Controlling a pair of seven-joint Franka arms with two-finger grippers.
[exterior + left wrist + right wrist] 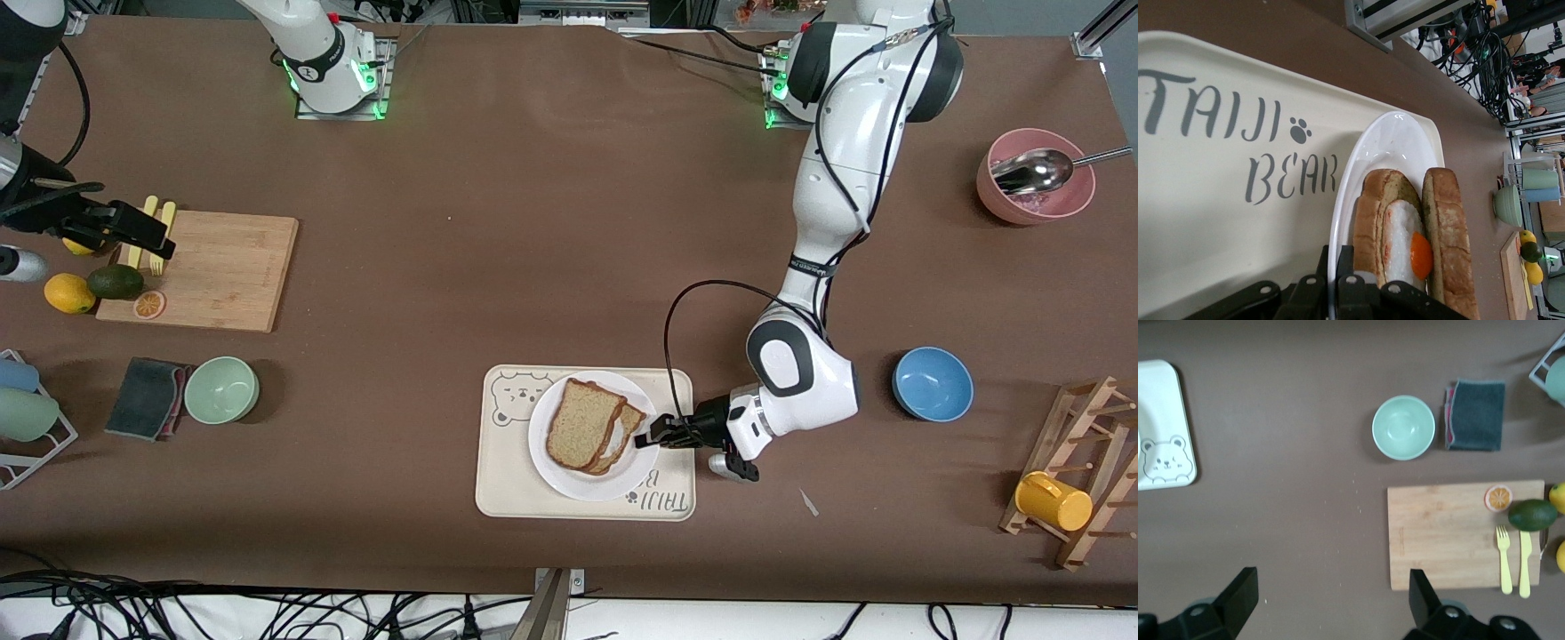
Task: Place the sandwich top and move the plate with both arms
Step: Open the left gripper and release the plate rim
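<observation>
The white plate sits on the cream bear-print tray. On it lies the sandwich: the brown speckled sandwich top rests on a lower slice. In the left wrist view the fried egg shows between the top slice and the lower slice. My left gripper is shut on the plate's rim at the left arm's end; its fingers pinch the rim. My right gripper is open and empty over bare table beside the wooden cutting board, also in the right wrist view.
The cutting board carries a yellow fork and knife and an orange slice, with an avocado and lemons beside it. A green bowl and dark cloth lie nearer the camera. A blue bowl, pink bowl with spoon and mug rack stand to the right of the left arm.
</observation>
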